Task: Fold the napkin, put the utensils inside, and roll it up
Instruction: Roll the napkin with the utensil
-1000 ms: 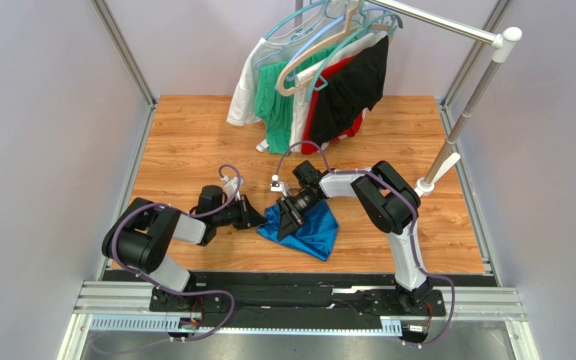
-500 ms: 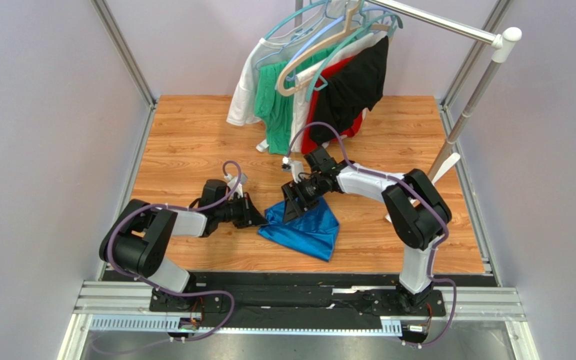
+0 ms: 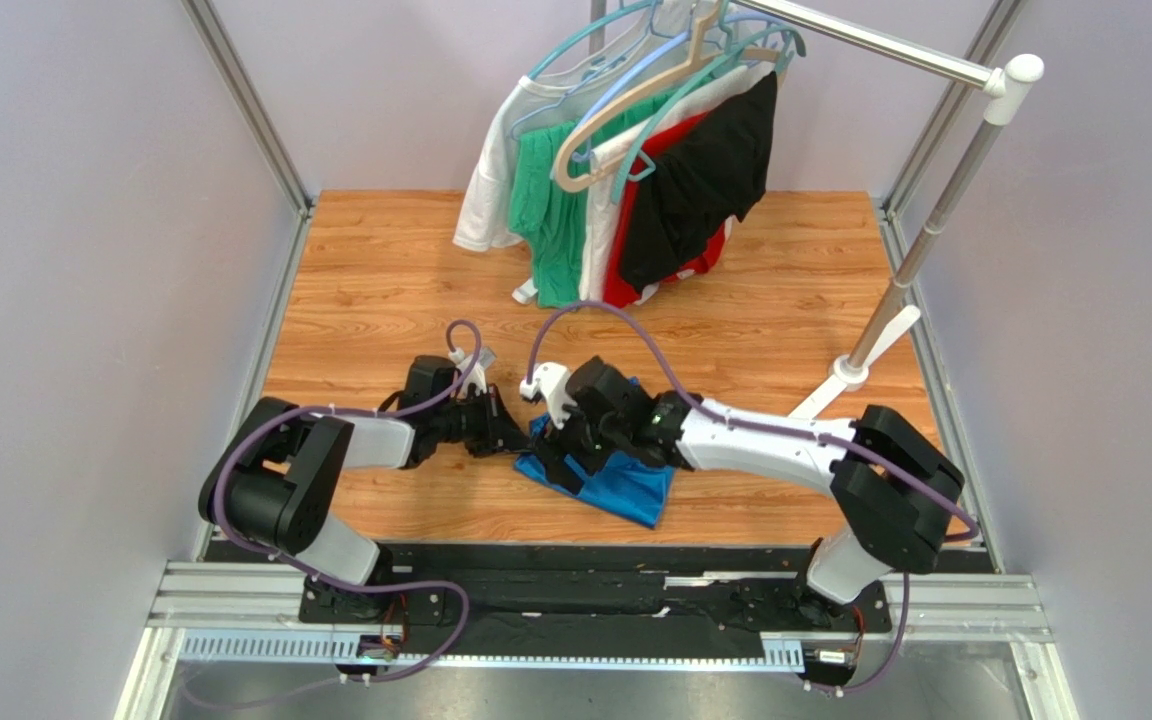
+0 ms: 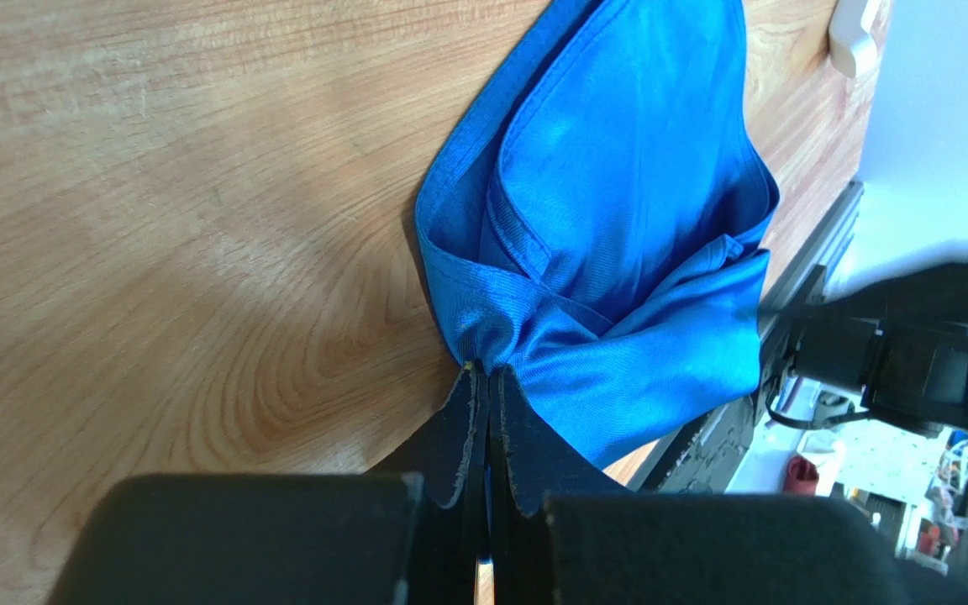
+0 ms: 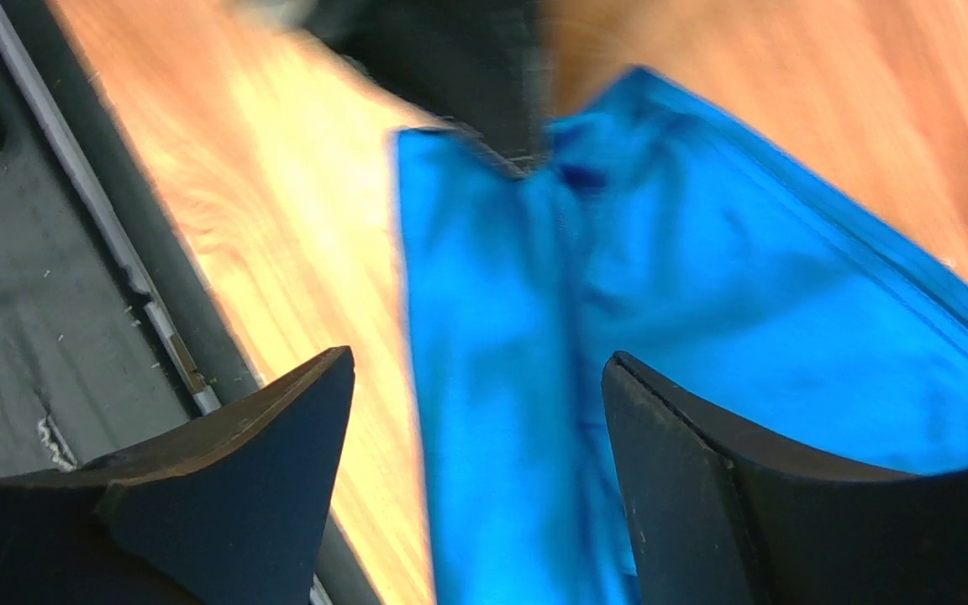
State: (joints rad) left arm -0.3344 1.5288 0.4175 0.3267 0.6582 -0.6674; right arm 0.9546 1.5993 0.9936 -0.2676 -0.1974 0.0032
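The right gripper (image 5: 477, 378) has opened wide and slid from the napkin's (image 4: 615, 189) 12 o'clock edge to hang over it. The left gripper (image 4: 489, 378) still pinches the 9 o'clock corner. I think folding has barely begun.

The wood-grain table (image 3: 387, 270) carries 1 blue napkin (image 3: 635, 488), bunched in loose folds near the front edge, about midway across. A clothes stand (image 3: 856, 365) rests toward the right edge.

Napkin (image 3: 635, 489) on table (image 3: 387, 278), before garments (image 3: 695, 177)
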